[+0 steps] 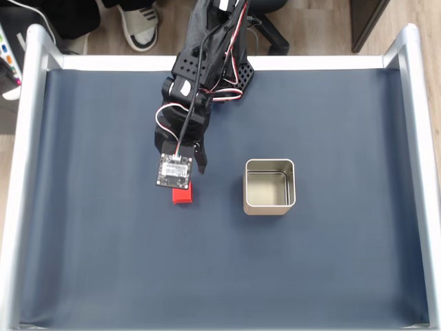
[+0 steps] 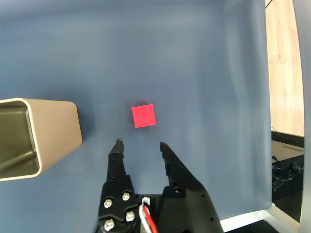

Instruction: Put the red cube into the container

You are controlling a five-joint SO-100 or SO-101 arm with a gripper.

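Note:
The red cube (image 1: pixel 182 195) (image 2: pixel 144 115) lies on the dark blue mat, left of the container (image 1: pixel 269 187) in the fixed view. That container (image 2: pixel 34 137) is a square silvery tin with a pale inside, standing upright at the left edge of the wrist view. My gripper (image 2: pixel 140 143) hovers over the mat, open, with the cube a short way beyond its fingertips and nothing between them. In the fixed view the arm's camera board hides the cube's upper part and part of the gripper (image 1: pixel 187 172).
The blue mat (image 1: pixel 103 241) covers a table framed by pale metal rails (image 1: pixel 27 138). Beyond the far rail are a shoe (image 1: pixel 140 26) and a chair base (image 1: pixel 272 31) on the wooden floor.

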